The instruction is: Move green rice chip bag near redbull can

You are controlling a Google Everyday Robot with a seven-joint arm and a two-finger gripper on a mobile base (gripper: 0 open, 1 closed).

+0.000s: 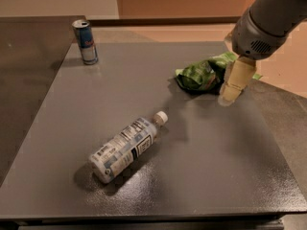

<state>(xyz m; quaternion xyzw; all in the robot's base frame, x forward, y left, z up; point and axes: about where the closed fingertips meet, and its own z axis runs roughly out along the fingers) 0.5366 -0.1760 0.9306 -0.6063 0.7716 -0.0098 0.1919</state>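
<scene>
The green rice chip bag lies crumpled on the grey table at the right, near the far edge. The redbull can stands upright at the table's far left corner, well apart from the bag. My gripper hangs from the grey arm at the upper right. Its tan fingers point down just to the right of the bag, overlapping the bag's right end in view. It holds nothing that I can see.
A clear plastic bottle with a white label and white cap lies on its side in the middle front of the table. A darker counter runs along the left. The table's right edge lies just beyond the bag.
</scene>
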